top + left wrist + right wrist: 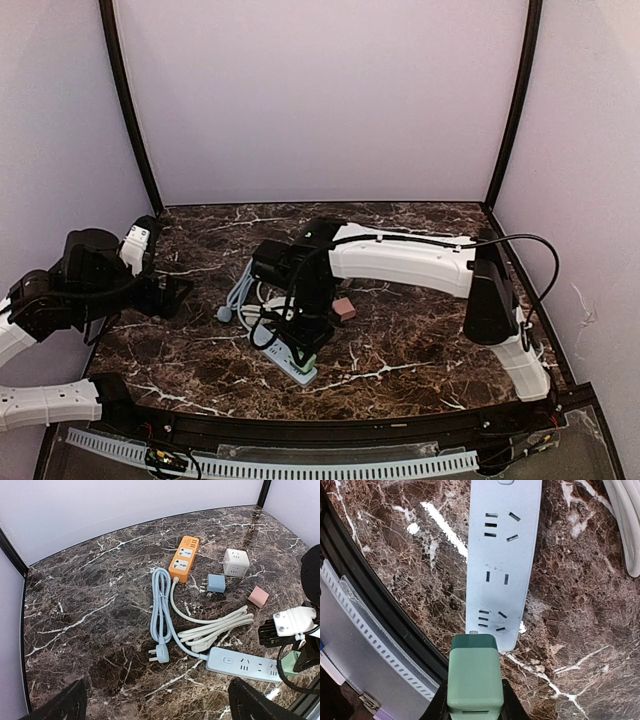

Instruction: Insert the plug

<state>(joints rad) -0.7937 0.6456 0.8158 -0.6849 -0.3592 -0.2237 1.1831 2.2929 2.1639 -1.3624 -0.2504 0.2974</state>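
Right wrist view puts the right hand [474, 707] at 6 o'clock, clamped on a green plug [473, 675] with a finger pressed to each side. The plug hangs over the near end of the pale blue power strip [502, 560], which runs off toward 12 o'clock on the marble counter [580, 630]; whether plug and strip touch, I cannot tell. From the top camera, the right arm rises from its base at 4 o'clock, sweeps across to the centre and bends its wrist down over the strip. The left arm sits folded at 9 o'clock, its hand [162, 702] spread wide and holding nothing. Toward 1 o'clock in the left wrist view lie an orange power strip [183, 559] and a white cube adapter [235, 562].
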